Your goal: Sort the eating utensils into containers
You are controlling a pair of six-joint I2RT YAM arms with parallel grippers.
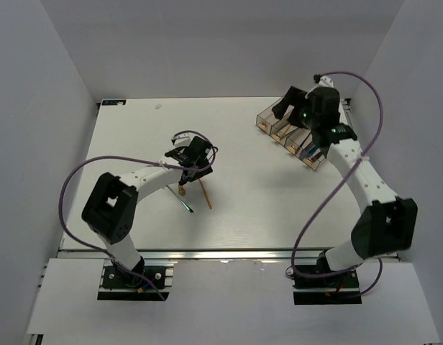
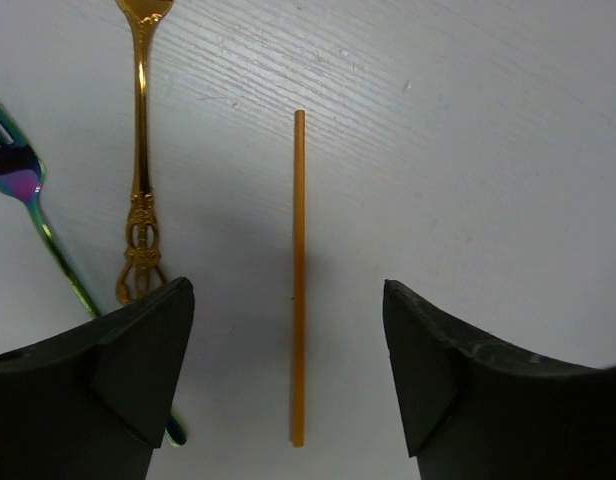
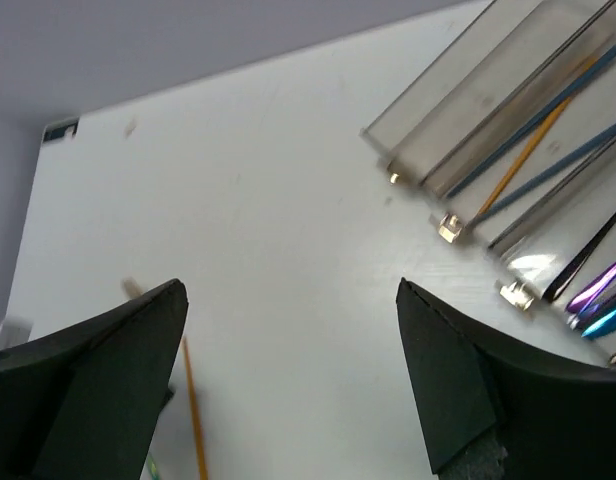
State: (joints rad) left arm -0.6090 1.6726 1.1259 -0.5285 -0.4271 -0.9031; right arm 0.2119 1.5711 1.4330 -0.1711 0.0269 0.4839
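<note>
The gold chopstick lay on the worktop directly beneath the left tool. In the left wrist view it sat close to centred in the gap between the two wide-spread fingers. Its long axis ran straight away from the wrist, square to the line along which the fingers would close (a favourable line-up, I would judge, for a pinch across the shaft).

The left arm was by far the nearer. The right tool, also spread wide and holding nothing, hung over the containers at the far right, well apart from the chopstick.

Three utensils lay loose on the worktop:
- One gold chopstick.
- One gold fork, to the chopstick's left in the wrist view and roughly parallel to it.
- One iridescent fork, further left and angled.

The containers showed as a row of four from above. The end one looked empty. The next held one gold stick with dark blue ones, and beyond lay black, purple and blue handles, too cropped to count.
</note>
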